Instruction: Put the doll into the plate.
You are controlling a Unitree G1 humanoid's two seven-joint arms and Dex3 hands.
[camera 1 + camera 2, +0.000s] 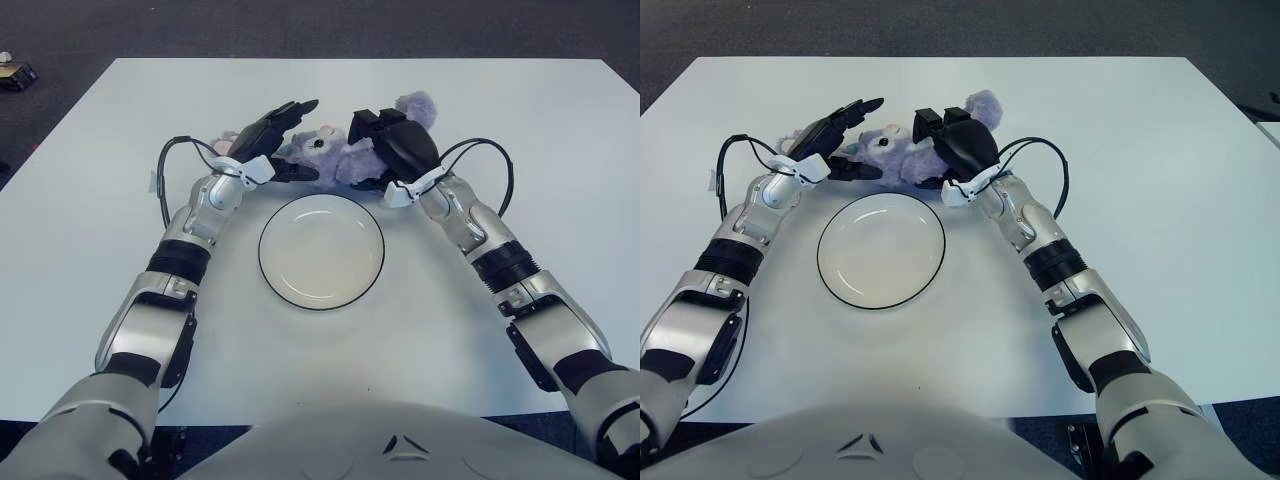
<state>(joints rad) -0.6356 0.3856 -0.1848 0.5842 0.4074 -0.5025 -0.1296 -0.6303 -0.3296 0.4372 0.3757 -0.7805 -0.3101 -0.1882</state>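
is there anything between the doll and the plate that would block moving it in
Nothing visible. The doll is held in the right hand just beyond the plate, and only bare table lies between the doll and the plate.

fuzzy lilac plush-cloth doll (pixel 330 150): soft, matt pile | round white black-rimmed plate (pixel 321 251) just near of doll: smooth, glossy | white table (pixel 90 200): smooth, matt | left hand (pixel 268 135), right hand (pixel 392 142) flanking doll: matt black plastic; forearms glossy silver shells
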